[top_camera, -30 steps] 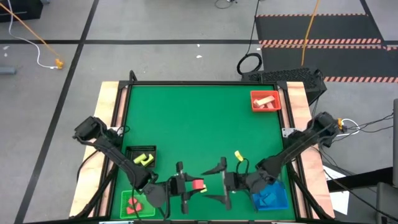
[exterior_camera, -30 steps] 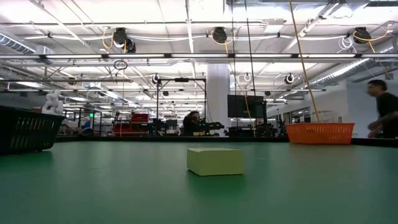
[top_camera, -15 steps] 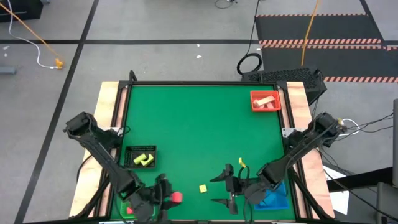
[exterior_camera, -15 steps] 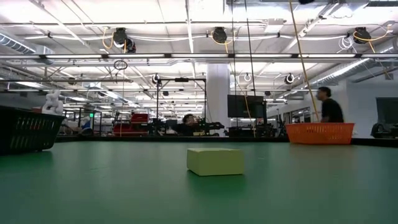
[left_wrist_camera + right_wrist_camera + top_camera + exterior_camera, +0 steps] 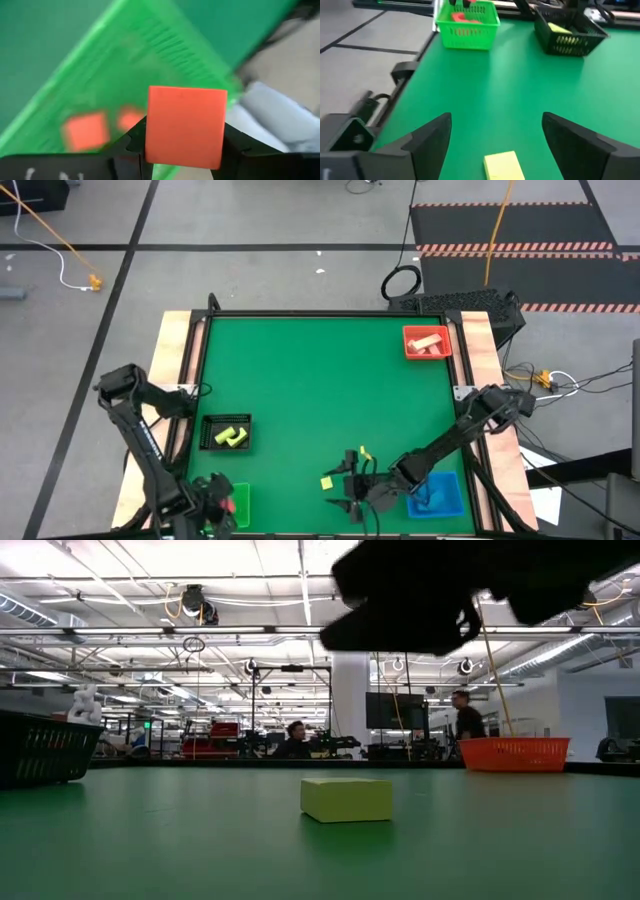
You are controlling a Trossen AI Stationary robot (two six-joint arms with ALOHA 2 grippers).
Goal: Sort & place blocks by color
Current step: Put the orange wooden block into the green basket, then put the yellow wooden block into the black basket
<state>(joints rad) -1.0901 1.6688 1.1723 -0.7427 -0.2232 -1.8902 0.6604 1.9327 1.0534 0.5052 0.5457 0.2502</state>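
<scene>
Now:
Left pincer point(image 5: 185, 150): clamps red block point(image 5: 185, 126) over green tray point(image 5: 135, 55).
Right pincer point(image 5: 495, 137): spread wide, straddling yellow block point(image 5: 503, 165).

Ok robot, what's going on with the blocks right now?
Left pincer shut on red block, over green tray. Right pincer open, closing in on yellow block. Nothing in the way.

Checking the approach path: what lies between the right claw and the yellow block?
Nothing: in the right wrist view only bare green table separates the open right claw from the yellow block.
</scene>
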